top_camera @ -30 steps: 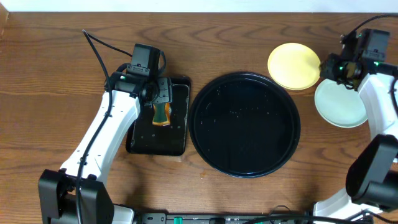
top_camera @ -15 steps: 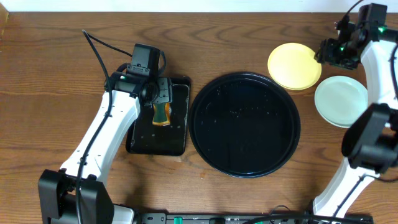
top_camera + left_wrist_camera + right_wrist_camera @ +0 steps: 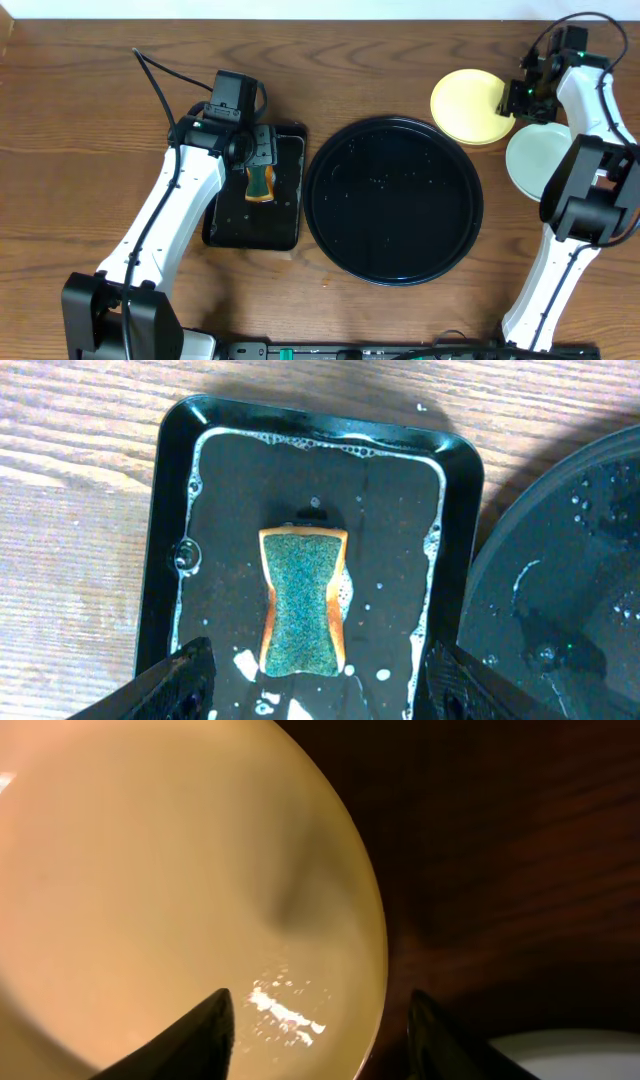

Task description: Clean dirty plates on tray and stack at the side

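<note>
Above yellow plate [image 3: 150, 870] rim, right end effector [image 3: 318, 1012] spread wide, holding nothing

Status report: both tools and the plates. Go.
Left tool open above sponge in small tray. Right tool open over yellow plate edge. Mint plate beside it, both outside round tray, unstacked. Nothing in the way.

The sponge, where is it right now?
In the overhead view the sponge lies in the small rectangular black tray on the left side of the table. That tray sits just left of the large round black tray.
</note>
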